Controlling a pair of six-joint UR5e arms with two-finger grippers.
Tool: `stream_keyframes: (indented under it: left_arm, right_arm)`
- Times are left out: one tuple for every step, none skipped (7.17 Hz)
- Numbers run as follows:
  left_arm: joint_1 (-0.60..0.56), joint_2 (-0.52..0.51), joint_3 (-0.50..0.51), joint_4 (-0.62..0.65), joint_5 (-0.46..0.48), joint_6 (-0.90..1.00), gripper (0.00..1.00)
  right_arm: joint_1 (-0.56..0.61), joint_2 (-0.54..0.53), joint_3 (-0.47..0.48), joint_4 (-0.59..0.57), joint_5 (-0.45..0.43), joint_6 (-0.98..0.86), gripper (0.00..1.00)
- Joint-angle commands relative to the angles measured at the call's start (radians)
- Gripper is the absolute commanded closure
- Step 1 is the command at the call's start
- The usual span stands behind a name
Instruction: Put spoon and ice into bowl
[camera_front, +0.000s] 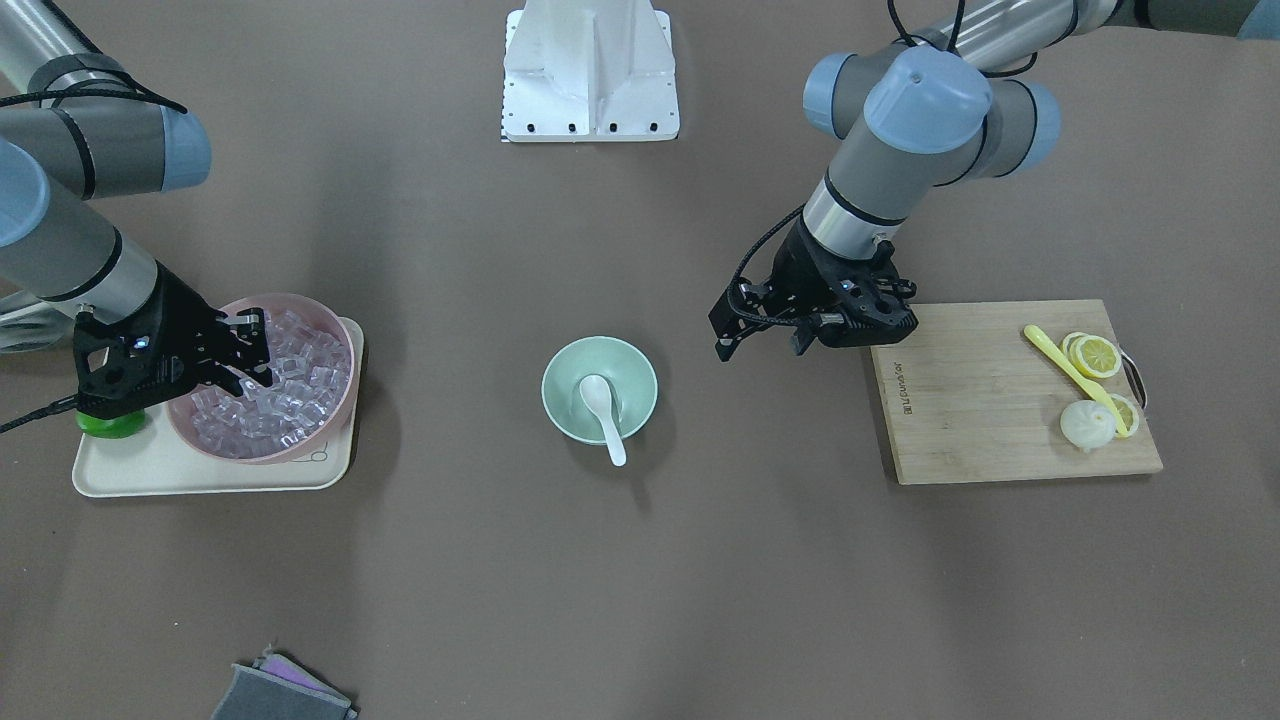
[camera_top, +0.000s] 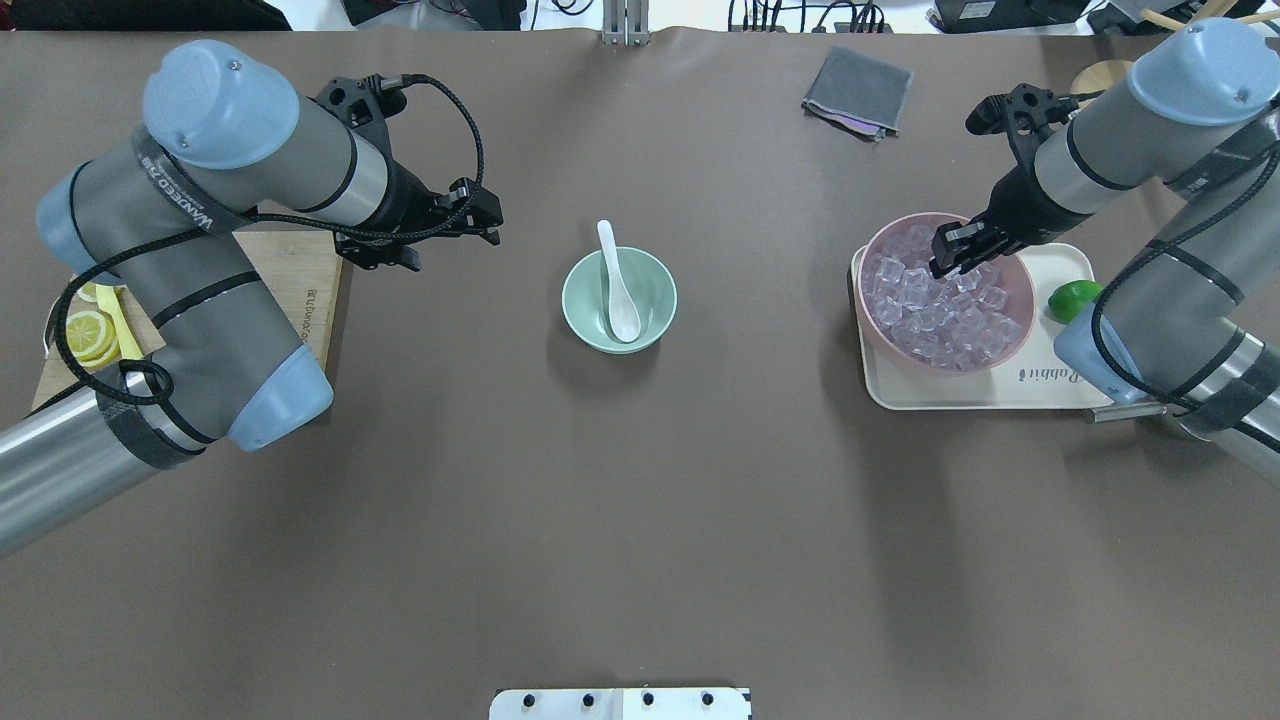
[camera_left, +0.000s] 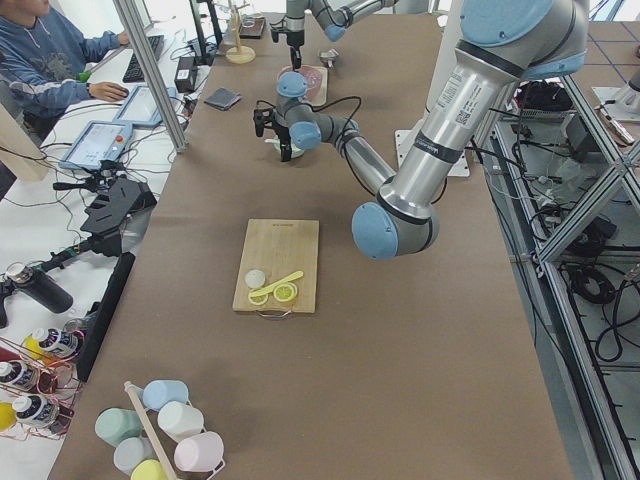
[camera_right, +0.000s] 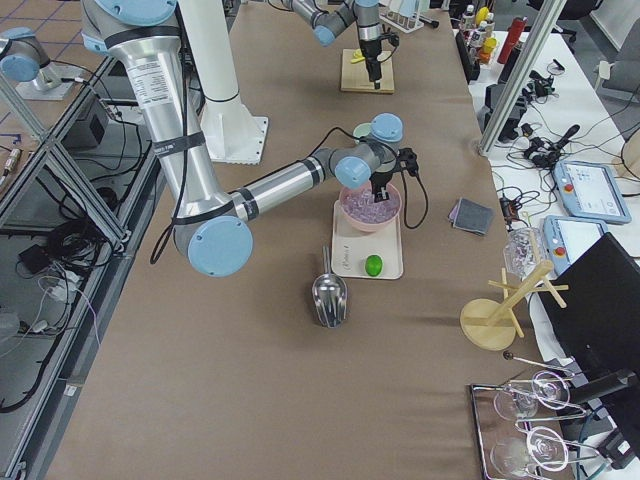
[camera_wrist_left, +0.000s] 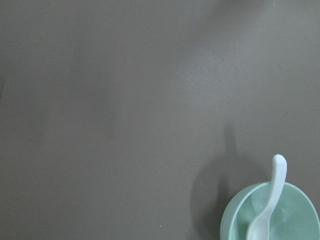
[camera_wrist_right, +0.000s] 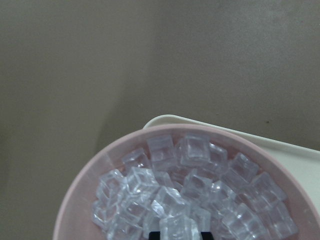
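The smooth, round mint-green bowl (camera_top: 575, 300) stands in the middle of the matte brown table (camera_top: 640, 520). The glossy white spoon (camera_top: 615, 285) lies in it, its deep rounded scoop down on the bowl's floor and its short tapering handle leaning over the far rim.

To the right, a larger pink bowl (camera_top: 1028, 300) is heaped with clear, glassy cubes and sits on a cream tray (camera_top: 1000, 395) with rounded corners. A shiny green lime (camera_top: 1075, 297) lies on the tray just beside the pink bowl. The right gripper (camera_top: 950, 258) is lifting a cube just above the heap. In the right wrist view its two black fingertips press on either side of one transparent cube of ice (camera_wrist_right: 179, 229) just above the pile.

The left gripper (camera_front: 815, 330) hangs above the table between the mint bowl and a pale wooden cutting board (camera_front: 980, 400). Its fingers are wide apart. On the board lie lemon slices (camera_front: 1095, 355), a thin yellow spoon (camera_front: 1065, 365) and a round white dumpling-shaped piece (camera_front: 1087, 425). A folded grey cloth (camera_top: 858, 92) rests at the far edge.
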Motion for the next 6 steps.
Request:
stream_keyframes:
  left_arm:
    - [-0.007,0.062,-0.068,0.001,-0.006,0.013,0.03]
    - [-0.022,0.118,-0.115,0.001,-0.007,0.076,0.03]
    - [-0.031,0.158,-0.137,0.001,-0.007,0.131,0.03]
    - [-0.051,0.182,-0.137,0.000,-0.009,0.176,0.03]
    - [-0.079,0.212,-0.139,-0.002,-0.024,0.222,0.03]
    - [-0.094,0.232,-0.139,-0.003,-0.035,0.259,0.03]
  right_arm:
    - [-0.058,0.116,0.002,-0.003,-0.022,0.214,1.00]
    - [-0.133,0.189,-0.001,-0.005,-0.093,0.351,1.00]
    - [-0.229,0.257,-0.015,-0.005,-0.205,0.458,1.00]
    - [-0.288,0.320,-0.039,-0.006,-0.288,0.538,1.00]
    - [-0.323,0.381,-0.090,-0.005,-0.327,0.597,1.00]
    - [-0.354,0.438,-0.146,0.002,-0.388,0.617,1.00]
